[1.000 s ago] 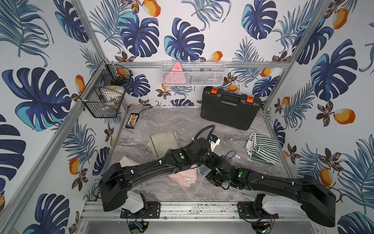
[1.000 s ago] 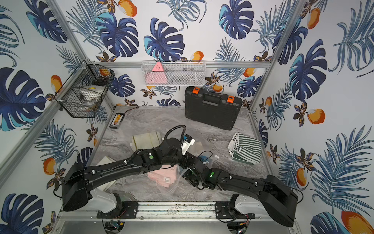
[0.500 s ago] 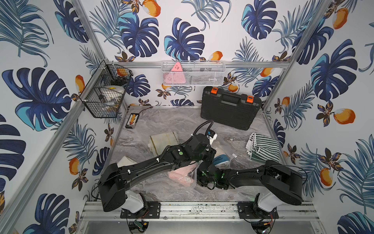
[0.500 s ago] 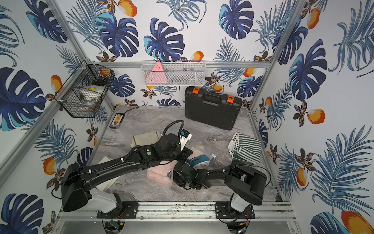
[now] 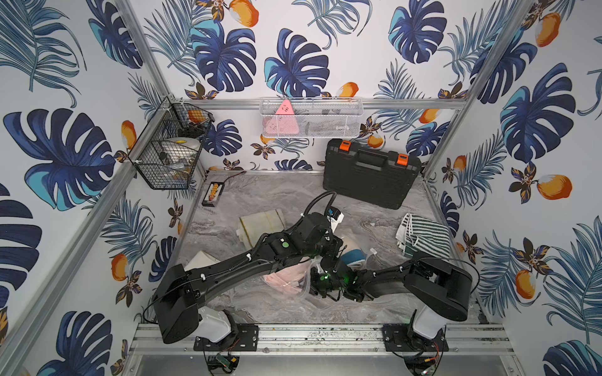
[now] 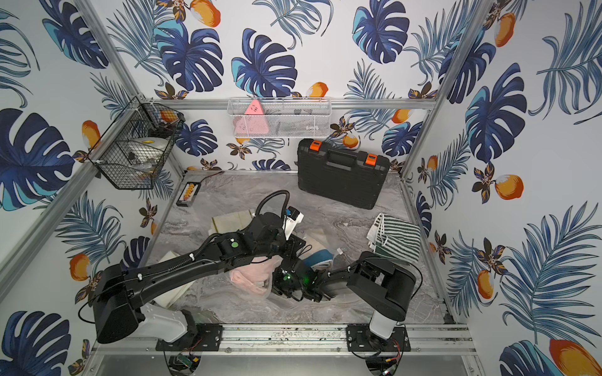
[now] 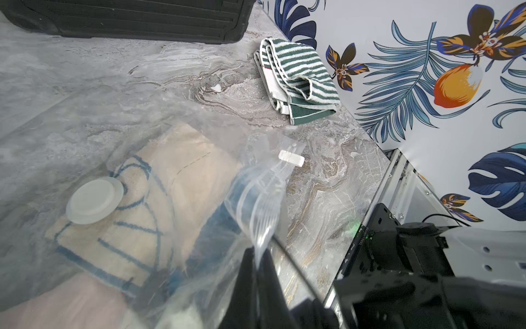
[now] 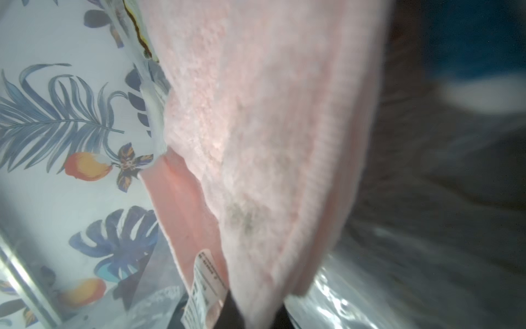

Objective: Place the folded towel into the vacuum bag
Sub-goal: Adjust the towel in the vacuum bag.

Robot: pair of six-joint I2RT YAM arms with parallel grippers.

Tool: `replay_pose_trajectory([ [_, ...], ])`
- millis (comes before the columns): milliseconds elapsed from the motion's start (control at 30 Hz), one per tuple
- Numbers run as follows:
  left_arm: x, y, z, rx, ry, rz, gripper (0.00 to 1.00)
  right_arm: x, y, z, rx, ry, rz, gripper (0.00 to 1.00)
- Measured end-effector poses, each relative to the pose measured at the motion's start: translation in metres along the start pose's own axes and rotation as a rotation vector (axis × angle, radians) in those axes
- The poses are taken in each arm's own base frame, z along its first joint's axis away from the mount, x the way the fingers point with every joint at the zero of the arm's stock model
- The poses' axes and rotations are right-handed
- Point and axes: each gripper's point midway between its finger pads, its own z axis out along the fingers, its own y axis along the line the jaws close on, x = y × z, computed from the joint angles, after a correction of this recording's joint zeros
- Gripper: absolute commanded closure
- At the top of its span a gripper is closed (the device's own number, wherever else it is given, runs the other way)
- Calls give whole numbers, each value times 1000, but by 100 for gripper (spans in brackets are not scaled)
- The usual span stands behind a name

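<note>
Pink towel (image 8: 256,136) in the right gripper (image 8: 254,315)

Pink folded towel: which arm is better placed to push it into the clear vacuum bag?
Right: right gripper is shut on the pink folded towel; left gripper pinches the clear plastic vacuum bag.
</note>
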Motion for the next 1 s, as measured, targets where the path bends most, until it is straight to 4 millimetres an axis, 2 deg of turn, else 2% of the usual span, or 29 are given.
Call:
replay_pose_trajectory([
  [67, 3, 5, -2, -4, 4, -6, 100, -1, -2, -16, 24, 38, -64, 100],
  [133, 4, 9, -2, -10, 3, -9, 100, 8, 0, -26, 56, 101, -163, 100],
  [233, 8, 16, 0, -34, 11, -8, 100, 18, -7, -31, 110, 198, -271, 100],
  [333, 17, 33, 3, -109, 31, -10, 100, 18, -20, -26, 170, 264, -329, 100],
  [500, 31, 57, 1, -231, 62, -8, 100, 8, -36, -13, 268, 297, -374, 85],
  [667, 30, 64, -5, -272, 42, -6, 100, 1, -34, -9, 283, 279, -383, 59],
  [767, 29, 49, -3, -199, 38, -10, 100, -2, -35, -20, 262, 230, -324, 50],
  [900, 35, 13, 1, -21, 67, -5, 100, -7, -38, -53, 231, 122, -200, 43],
  [1000, 38, -3, 2, 47, 81, 5, 100, -5, -48, -75, 234, 49, -99, 40],
])
